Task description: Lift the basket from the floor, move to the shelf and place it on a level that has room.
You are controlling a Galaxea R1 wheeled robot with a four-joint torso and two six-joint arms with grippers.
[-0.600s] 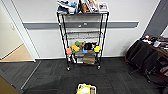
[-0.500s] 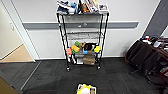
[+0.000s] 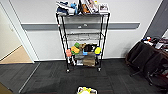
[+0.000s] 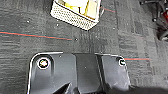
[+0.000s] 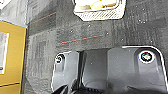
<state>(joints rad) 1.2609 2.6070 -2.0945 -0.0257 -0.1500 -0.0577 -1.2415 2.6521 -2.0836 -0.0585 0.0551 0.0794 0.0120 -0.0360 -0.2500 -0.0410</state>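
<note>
Down on the floor (image 3: 50,77), the basket (image 3: 86,90) sits directly in front of the robot, well short of the shelf (image 3: 82,41), and nothing holds it. Seen from the left wrist, the basket (image 4: 76,11) is a small rectangular woven container with a pale rim and yellow items inside; from the right wrist the same basket (image 5: 100,10) shows a perforated-looking wall and a smooth upper edge. It is probably light, and the weave fairly stiff yet likely to flex a little under pressure, so it could tip if lifted from one end. The rim looks the firmest place to take hold, ideally at the two short sides so the load stays level and the contents do not spill. Whether each end effector is released or clenched cannot be told. Farther off, the second-highest level (image 3: 82,37) of the rack appears bare, while the top tier carries books (image 3: 93,7) and the lower one colourful blocks (image 3: 75,50). A dark-draped table (image 3: 145,60) stands to the right by the wall.
</note>
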